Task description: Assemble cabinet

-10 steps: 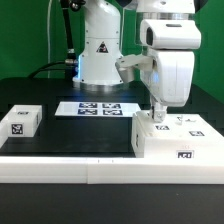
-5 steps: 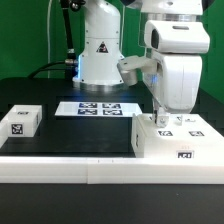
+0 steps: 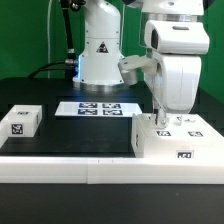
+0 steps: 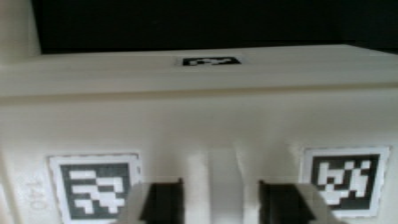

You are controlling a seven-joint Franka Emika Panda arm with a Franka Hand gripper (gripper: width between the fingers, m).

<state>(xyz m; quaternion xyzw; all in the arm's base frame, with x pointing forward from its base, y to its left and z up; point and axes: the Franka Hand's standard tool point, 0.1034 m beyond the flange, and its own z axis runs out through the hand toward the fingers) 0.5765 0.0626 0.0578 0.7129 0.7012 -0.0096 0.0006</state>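
The cabinet, a large white box with black-and-white tags, lies at the exterior view's right on the black mat. My gripper reaches straight down onto its top near its left end. In the wrist view the cabinet fills all but the top of the picture. My gripper has its two dark fingers on either side of a white ridge between two tags, pressed close against it. What lies under the fingertips is hidden.
A small white tagged block sits at the exterior view's left. The marker board lies flat at the middle back, in front of the arm's base. A white ledge runs along the front.
The arm shifted a little toward the exterior view's right and slightly down onto the cabinet between one second and half a second ago. Since then it has held still.
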